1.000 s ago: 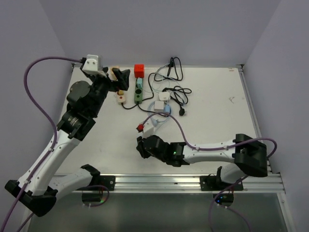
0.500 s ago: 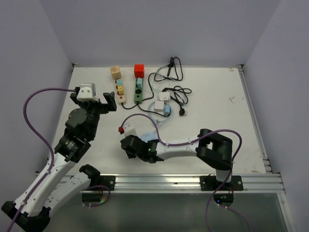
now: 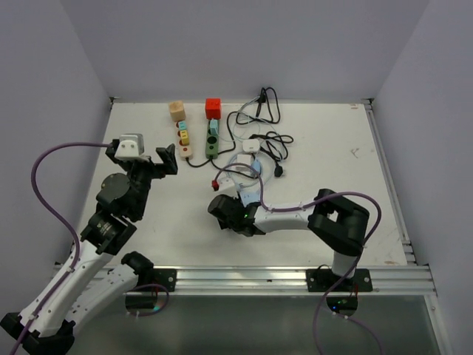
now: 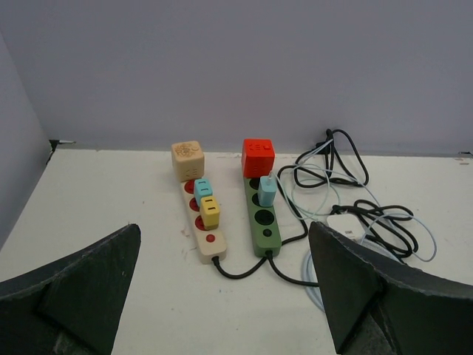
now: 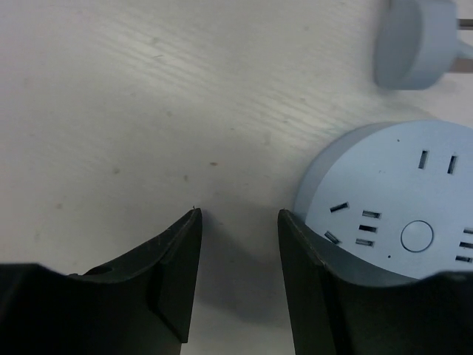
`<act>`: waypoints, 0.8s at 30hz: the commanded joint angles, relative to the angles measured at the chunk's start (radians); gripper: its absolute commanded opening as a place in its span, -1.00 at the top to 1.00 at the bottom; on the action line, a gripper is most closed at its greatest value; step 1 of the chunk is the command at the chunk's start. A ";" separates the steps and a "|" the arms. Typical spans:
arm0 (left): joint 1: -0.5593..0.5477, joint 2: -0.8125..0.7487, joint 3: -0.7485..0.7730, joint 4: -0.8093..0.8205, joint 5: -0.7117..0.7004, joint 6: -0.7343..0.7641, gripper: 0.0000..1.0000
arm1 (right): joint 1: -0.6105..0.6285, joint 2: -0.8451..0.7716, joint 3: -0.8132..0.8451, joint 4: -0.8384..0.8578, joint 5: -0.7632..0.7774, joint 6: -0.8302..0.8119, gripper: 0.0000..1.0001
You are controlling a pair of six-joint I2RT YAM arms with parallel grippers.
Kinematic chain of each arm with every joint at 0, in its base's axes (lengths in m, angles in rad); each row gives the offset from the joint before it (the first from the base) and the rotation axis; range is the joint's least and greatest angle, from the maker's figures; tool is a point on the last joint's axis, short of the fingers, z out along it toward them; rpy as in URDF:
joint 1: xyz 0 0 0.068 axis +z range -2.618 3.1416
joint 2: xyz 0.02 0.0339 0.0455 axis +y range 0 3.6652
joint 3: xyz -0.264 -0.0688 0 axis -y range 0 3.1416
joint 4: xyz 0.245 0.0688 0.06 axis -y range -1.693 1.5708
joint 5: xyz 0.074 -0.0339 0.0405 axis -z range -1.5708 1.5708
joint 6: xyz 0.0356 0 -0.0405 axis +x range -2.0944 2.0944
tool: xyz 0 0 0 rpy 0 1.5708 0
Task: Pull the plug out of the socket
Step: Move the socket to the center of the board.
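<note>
Left gripper (image 4: 223,244): jaws spread wide, holding nothing.
Right gripper (image 5: 238,222): jaws parted, empty, just beside round socket (image 5: 392,200).

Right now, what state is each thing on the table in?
Left gripper, open, empty.
Right gripper, open, empty.
Cream strip, three plugs in.
Green strip, two plugs in.
Round socket, no plug in the face shown.
Loose plug, lying beside it.
</note>
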 commanded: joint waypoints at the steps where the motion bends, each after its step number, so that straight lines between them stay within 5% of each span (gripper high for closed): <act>1: -0.011 -0.007 -0.007 0.047 -0.012 0.028 -0.99 | -0.049 -0.087 -0.072 -0.043 0.055 0.015 -0.02; 14: -0.023 -0.010 -0.007 0.040 -0.013 0.026 -0.99 | -0.252 -0.284 -0.242 -0.027 0.019 -0.049 -0.16; 24: -0.023 -0.026 -0.013 0.053 -0.033 0.022 -0.99 | -0.247 -0.357 -0.049 -0.066 -0.152 -0.127 -0.13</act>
